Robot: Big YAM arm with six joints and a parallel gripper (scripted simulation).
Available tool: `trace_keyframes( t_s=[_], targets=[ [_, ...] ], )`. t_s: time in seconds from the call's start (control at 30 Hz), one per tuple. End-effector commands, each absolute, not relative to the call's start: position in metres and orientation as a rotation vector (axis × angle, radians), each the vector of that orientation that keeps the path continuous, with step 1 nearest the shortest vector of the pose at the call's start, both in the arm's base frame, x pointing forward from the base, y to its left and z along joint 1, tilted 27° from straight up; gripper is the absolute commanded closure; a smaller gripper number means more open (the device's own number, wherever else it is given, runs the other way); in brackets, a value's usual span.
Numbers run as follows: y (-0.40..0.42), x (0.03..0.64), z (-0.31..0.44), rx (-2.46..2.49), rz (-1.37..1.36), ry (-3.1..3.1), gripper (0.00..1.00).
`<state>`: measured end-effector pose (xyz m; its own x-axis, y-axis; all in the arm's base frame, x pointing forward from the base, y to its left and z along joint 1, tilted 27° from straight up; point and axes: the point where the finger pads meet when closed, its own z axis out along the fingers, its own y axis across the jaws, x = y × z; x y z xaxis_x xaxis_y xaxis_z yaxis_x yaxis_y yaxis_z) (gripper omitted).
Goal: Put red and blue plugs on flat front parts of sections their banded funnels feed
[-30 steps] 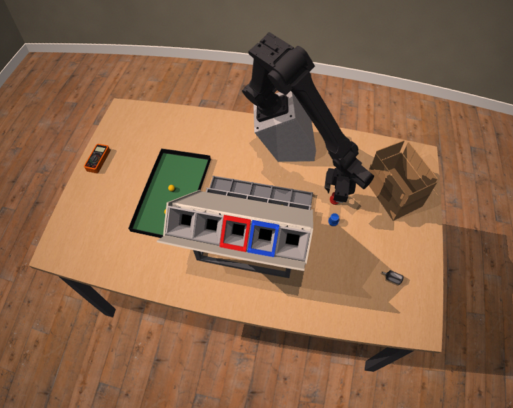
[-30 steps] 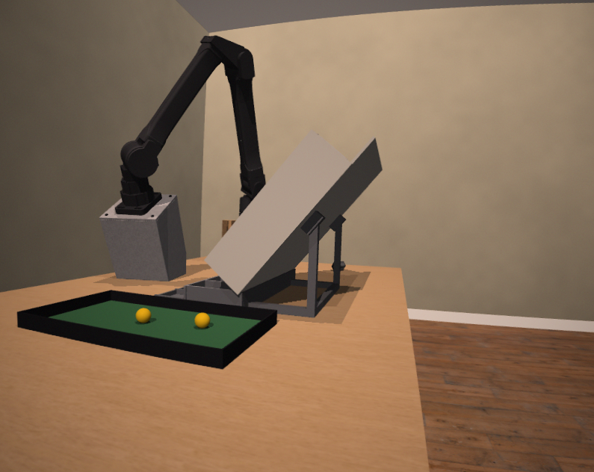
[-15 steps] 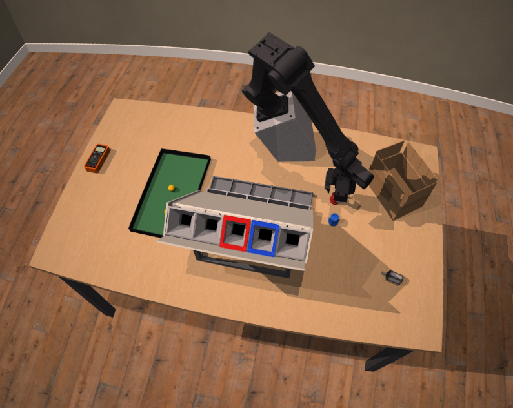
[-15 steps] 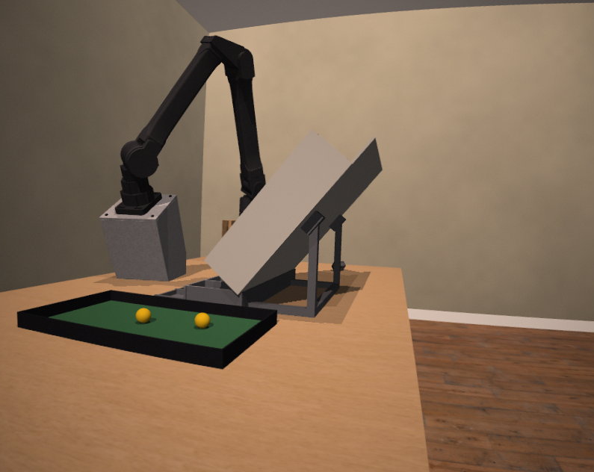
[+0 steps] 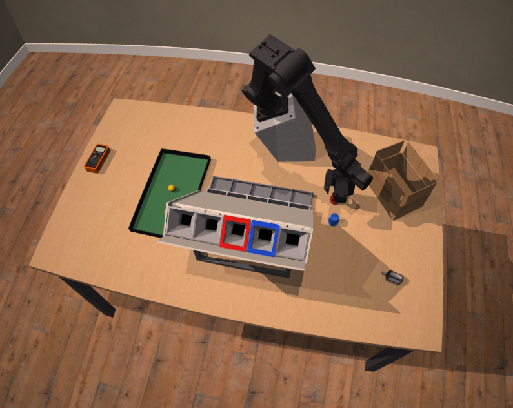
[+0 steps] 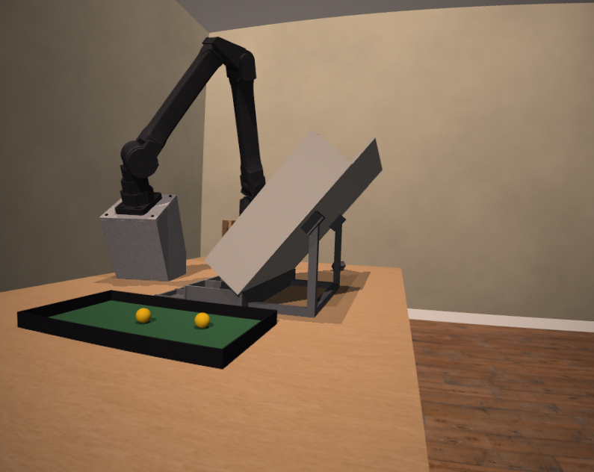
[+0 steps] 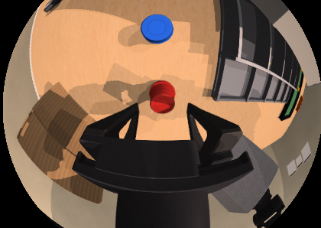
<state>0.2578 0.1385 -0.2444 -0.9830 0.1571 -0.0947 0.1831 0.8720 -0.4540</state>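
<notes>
My gripper (image 5: 338, 196) (image 7: 163, 105) is open, low over the table with its fingertips around the near side of the red plug (image 7: 162, 89). The blue plug (image 5: 333, 219) (image 7: 157, 27) stands upright beyond it. The red-banded funnel (image 5: 222, 232) is the middle one of the row; the blue-banded funnel (image 5: 276, 239) is beside it. The cover (image 5: 248, 208) (image 6: 282, 203) hides the pipes. The flat front parts of the sections (image 5: 242, 187) (image 7: 231, 78) bear no plug. Two yellow marbles (image 6: 143, 314) (image 6: 202, 320) lie in the green tray (image 5: 146, 189) (image 6: 119, 339).
An open cardboard box (image 5: 403, 186) (image 7: 57, 139) stands close beside the gripper. The grey arm base (image 5: 287, 138) (image 6: 139, 249) is at the back. A multimeter (image 5: 97, 157) lies at the far left, and a small scoop-like object (image 5: 394, 277) (image 7: 53, 2) lies at the front right.
</notes>
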Motion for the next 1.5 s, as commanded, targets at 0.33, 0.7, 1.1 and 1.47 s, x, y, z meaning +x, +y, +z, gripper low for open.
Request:
trace_keyframes(
  t_s=[0.33, 0.7, 1.1, 1.47],
  targets=[
    [0.138, 0.271, -0.267, 0.26, -0.697, 2.975, 0.37],
    [0.134, 0.27, -0.274, 0.257, -0.698, 2.976, 0.37],
    [0.135, 0.27, -0.269, 0.251, -0.691, 2.973, 0.37],
    [0.135, 0.27, -0.269, 0.251, -0.691, 2.973, 0.37]
  ],
)
